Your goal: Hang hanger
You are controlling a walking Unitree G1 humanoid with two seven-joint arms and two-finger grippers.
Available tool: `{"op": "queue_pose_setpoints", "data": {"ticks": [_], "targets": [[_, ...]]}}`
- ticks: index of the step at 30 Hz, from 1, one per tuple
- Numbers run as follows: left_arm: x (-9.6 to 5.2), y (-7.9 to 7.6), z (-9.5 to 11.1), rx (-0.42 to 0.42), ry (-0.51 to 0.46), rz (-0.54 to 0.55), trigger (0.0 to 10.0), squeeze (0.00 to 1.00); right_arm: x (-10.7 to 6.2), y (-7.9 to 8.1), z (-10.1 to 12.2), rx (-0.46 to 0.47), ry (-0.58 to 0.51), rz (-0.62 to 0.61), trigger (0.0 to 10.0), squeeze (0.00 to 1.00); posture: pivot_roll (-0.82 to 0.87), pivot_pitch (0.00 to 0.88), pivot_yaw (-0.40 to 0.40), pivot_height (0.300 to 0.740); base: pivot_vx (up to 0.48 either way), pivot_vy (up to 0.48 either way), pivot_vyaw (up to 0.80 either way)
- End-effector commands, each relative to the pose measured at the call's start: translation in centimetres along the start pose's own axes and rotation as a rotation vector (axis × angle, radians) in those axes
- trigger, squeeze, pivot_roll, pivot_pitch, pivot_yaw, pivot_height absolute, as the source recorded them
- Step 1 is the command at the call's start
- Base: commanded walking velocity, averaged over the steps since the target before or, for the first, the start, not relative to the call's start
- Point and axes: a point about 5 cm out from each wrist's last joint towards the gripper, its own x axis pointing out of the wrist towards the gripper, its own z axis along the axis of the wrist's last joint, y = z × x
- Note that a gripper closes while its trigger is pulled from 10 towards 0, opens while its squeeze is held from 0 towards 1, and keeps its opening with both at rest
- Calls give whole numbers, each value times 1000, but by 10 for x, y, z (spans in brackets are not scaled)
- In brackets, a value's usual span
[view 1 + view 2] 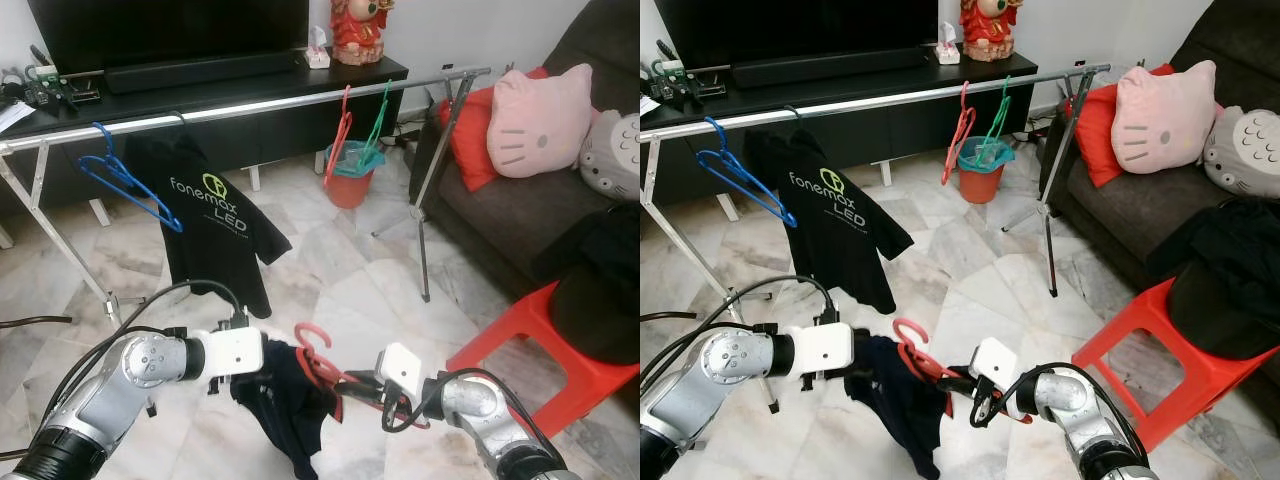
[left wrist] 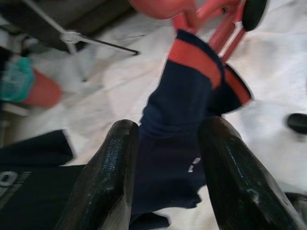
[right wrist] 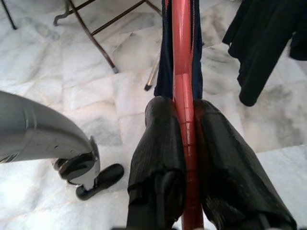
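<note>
Both arms are up in front of the robot, low over the white marble floor (image 1: pixel 350 280). The right gripper (image 3: pixel 184 143) has its two black fingers clenched on the bar of the red plastic hanger (image 1: pixel 322 365), whose hook curls upward between the two arms. A dark navy garment with an orange-red trim (image 1: pixel 290 400) is draped on that hanger, and the left gripper (image 2: pixel 168 187) is open at its cloth, fingers on either side of the fabric. Beyond them stands the long silver metal drying rail (image 1: pixel 250 105). Near its left end hang a blue wire hanger (image 1: pixel 125 180) and a black T-shirt with white lettering (image 1: pixel 210 220); towards its right end hang a red hanger (image 1: pixel 340 140) and a green hanger (image 1: pixel 378 130). A red plastic stool (image 1: pixel 545 340) stands to the right, beside the dark sofa (image 1: pixel 520 225).
</note>
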Motion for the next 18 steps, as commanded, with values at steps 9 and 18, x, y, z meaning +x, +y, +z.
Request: {"op": "queue_pose_setpoints", "data": {"ticks": [9, 18], "targets": [[3, 24, 0, -6, 0, 279, 10000, 0, -2, -16, 11, -26, -78, -229, 0, 0, 33, 0, -68, 740, 0, 0, 0], [14, 28, -6, -139, 42, 544, 10000, 0, -12, -42, 21, 51, -140, -468, 0, 0, 28, 0, -64, 740, 0, 0, 0]]}}
